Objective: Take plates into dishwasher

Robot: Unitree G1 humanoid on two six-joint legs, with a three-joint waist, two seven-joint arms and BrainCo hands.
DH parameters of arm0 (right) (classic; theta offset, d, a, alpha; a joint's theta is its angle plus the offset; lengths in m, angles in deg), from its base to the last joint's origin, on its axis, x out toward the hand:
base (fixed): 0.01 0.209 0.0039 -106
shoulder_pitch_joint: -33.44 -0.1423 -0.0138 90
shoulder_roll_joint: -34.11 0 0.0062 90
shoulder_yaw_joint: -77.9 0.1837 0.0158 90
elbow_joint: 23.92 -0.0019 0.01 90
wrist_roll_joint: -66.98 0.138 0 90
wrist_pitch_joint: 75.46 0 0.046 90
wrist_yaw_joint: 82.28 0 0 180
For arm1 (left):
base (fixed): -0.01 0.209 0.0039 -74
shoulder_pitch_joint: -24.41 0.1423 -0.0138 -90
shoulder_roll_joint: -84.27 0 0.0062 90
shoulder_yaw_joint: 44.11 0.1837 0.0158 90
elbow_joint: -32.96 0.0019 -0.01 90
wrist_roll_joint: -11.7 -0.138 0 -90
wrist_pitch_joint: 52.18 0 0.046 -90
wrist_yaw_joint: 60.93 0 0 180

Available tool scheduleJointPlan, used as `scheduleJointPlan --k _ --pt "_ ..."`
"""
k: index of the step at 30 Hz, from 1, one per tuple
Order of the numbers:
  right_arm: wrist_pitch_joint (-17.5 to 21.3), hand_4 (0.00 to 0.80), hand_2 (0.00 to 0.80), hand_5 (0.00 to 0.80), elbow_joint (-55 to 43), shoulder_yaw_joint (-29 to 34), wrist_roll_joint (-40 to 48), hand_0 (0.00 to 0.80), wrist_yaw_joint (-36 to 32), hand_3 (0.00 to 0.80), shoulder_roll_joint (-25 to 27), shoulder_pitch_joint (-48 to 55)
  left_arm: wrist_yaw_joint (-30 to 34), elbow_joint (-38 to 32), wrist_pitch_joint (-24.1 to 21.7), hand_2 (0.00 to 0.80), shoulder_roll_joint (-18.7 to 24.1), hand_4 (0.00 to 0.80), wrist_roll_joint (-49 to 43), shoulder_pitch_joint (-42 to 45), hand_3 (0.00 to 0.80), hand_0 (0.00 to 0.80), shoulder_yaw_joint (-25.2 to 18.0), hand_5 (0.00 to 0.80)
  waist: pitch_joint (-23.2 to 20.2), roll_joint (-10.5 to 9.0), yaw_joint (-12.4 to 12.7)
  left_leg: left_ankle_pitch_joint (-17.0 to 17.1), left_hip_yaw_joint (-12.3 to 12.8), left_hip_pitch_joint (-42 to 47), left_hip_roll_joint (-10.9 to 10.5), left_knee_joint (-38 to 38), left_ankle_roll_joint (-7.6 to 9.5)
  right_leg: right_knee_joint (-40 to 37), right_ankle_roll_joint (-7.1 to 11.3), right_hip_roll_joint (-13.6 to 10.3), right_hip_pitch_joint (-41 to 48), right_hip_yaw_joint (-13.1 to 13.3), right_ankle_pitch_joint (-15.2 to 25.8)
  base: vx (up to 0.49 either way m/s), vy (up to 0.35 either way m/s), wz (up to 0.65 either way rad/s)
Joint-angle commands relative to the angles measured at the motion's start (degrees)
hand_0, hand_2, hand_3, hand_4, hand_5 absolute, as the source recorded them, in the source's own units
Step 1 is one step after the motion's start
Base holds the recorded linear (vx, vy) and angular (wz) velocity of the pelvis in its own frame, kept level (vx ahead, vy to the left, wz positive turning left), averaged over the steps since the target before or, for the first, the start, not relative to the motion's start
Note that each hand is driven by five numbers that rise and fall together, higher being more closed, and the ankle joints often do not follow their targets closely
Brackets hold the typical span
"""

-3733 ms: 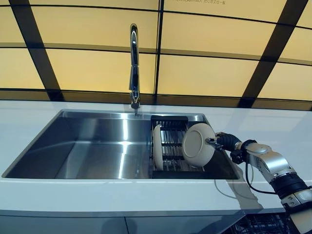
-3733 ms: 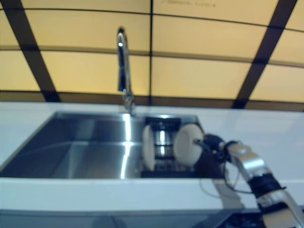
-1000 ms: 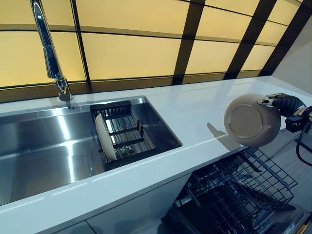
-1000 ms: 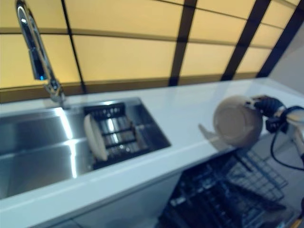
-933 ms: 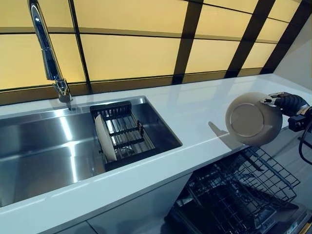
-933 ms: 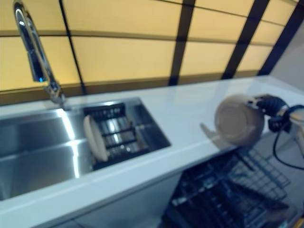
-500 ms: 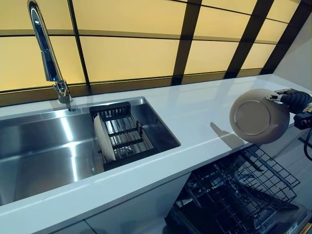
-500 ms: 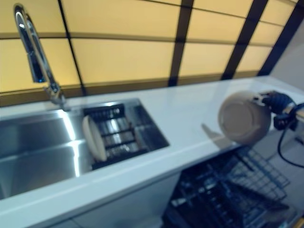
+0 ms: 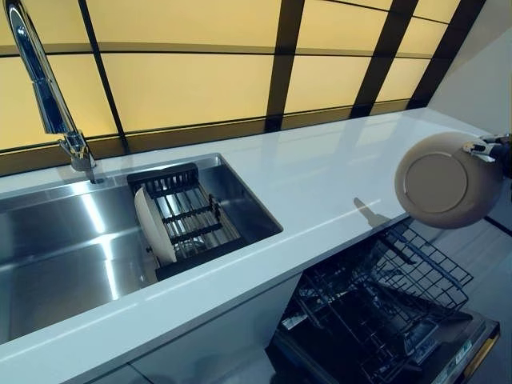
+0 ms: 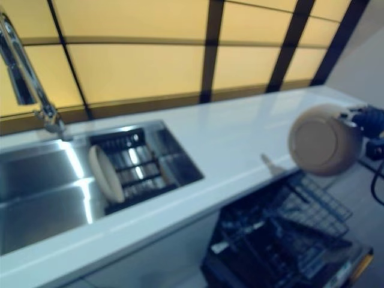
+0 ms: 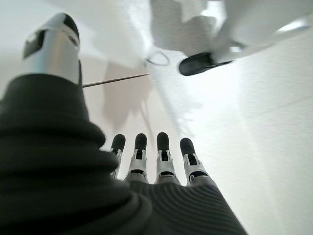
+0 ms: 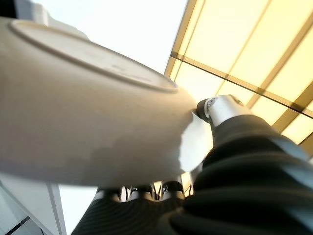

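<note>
My right hand (image 9: 500, 152) is shut on the rim of a beige plate (image 9: 446, 181) and holds it on edge in the air, its underside toward me, past the counter's end and above the open dishwasher's wire rack (image 9: 384, 308). The plate fills the right wrist view (image 12: 83, 117), pinched between thumb and fingers. A second white plate (image 9: 150, 226) stands on edge in the black drying rack (image 9: 188, 220) in the sink (image 9: 72, 240). My left hand (image 11: 151, 161) shows only in its wrist view, fingers straight, holding nothing.
A white counter (image 9: 320, 176) runs from the sink to the right. A chrome tap (image 9: 44, 88) stands behind the sink. The dishwasher door (image 9: 472, 352) lies open below the counter's front edge.
My right hand has carried the plate from the drying rack out to the right, past the counter and over the dishwasher rack. The camera has turned right, shifting the whole picture left.
</note>
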Motion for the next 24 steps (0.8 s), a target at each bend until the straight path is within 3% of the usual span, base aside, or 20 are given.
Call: scheduleJointPlan --k 1,24 --pt "3.5 0.800 0.800 0.800 -0.9 1.5 0.2 0.800 -0.3 0.800 1.3 -0.5 -0.7 2.7 -0.6 0.000 1.3 0.000 1.0 1.1 0.000 0.000 1.6 0.000 -4.8 -1.75 2.5 -0.7 -0.8 1.7 -1.8 0.6 1.17 3.3 1.03 0.0 -3.3 2.2 3.1 0.000 0.000 0.00" --pt "2.5 0.800 0.800 0.800 -3.3 11.6 -6.3 0.800 -8.7 0.800 -1.1 17.2 0.0 2.3 -1.1 0.000 2.2 0.000 -1.6 2.7 0.000 0.000 -0.9 0.000 -4.9 -1.53 1.1 -0.9 1.1 2.3 -2.4 0.5 2.30 1.1 1.29 0.6 -1.8 4.4 3.9 -0.001 -0.005 -0.03"
